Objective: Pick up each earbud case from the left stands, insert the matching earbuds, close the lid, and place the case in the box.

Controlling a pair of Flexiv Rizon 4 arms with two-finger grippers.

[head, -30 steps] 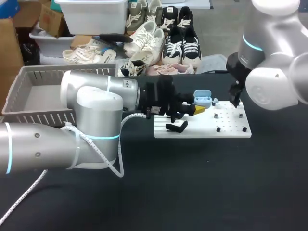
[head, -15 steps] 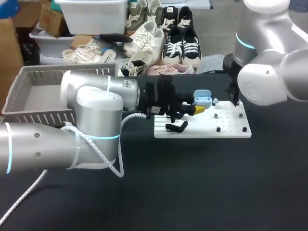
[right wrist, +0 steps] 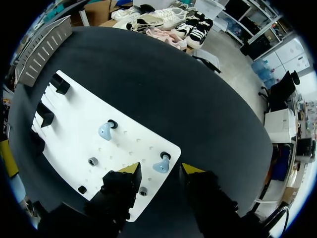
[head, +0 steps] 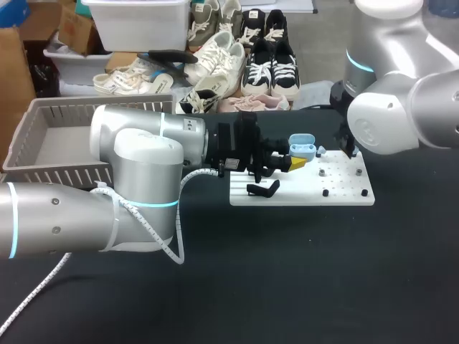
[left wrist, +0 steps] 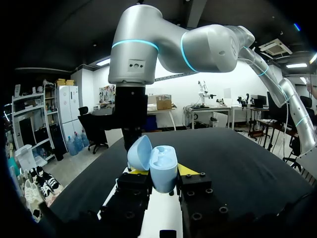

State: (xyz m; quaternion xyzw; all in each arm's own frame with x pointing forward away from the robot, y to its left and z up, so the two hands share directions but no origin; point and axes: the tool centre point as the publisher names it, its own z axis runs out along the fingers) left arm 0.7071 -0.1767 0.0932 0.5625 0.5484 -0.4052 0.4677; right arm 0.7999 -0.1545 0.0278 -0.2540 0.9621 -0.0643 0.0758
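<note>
Risk: right gripper, fingers spread, hangs over the blue earbud at the far right edge of the white board; an off-centre pinch could flick it off. Left gripper clamps the open blue case over that board.

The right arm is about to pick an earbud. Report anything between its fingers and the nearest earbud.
Nothing visible stands in the way. The right gripper has its fingers open, and the light-blue earbud sits just ahead between them on the white board, on a black peg at the board's edge, with a grey peg close by.
</note>
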